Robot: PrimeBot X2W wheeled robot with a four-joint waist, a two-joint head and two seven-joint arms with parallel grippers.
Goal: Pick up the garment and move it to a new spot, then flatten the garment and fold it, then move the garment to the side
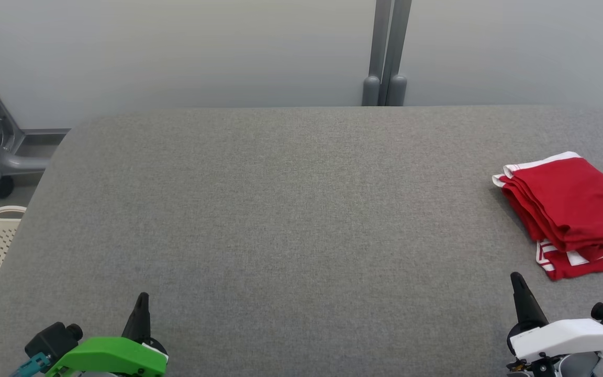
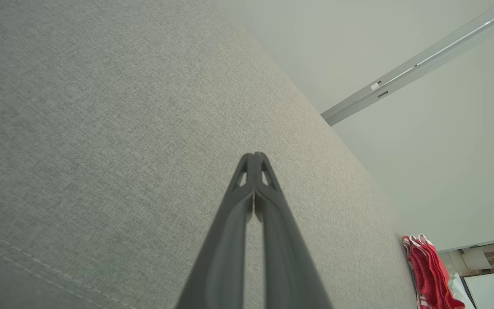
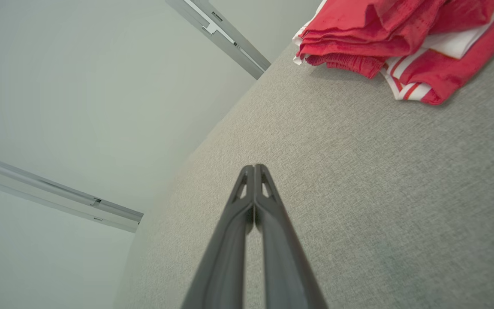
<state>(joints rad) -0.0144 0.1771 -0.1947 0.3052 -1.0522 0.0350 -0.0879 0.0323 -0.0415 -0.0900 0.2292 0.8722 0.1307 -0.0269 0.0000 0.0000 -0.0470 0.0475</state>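
1. Head view: the folded red garment [image 1: 573, 209] with white trim lies at three o'clock on the grey table [image 1: 280, 209], against the picture's right edge.
2. Left gripper [image 1: 143, 299], at seven o'clock, has its fingers pressed together, holding nothing.
3. Right gripper [image 1: 515, 279], at five o'clock, is pressed together too, empty, near the garment but apart from it.

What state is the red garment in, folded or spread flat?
Folded. The garment lies as a compact stack near the right side of the table, with several layered fold edges showing along its left side.
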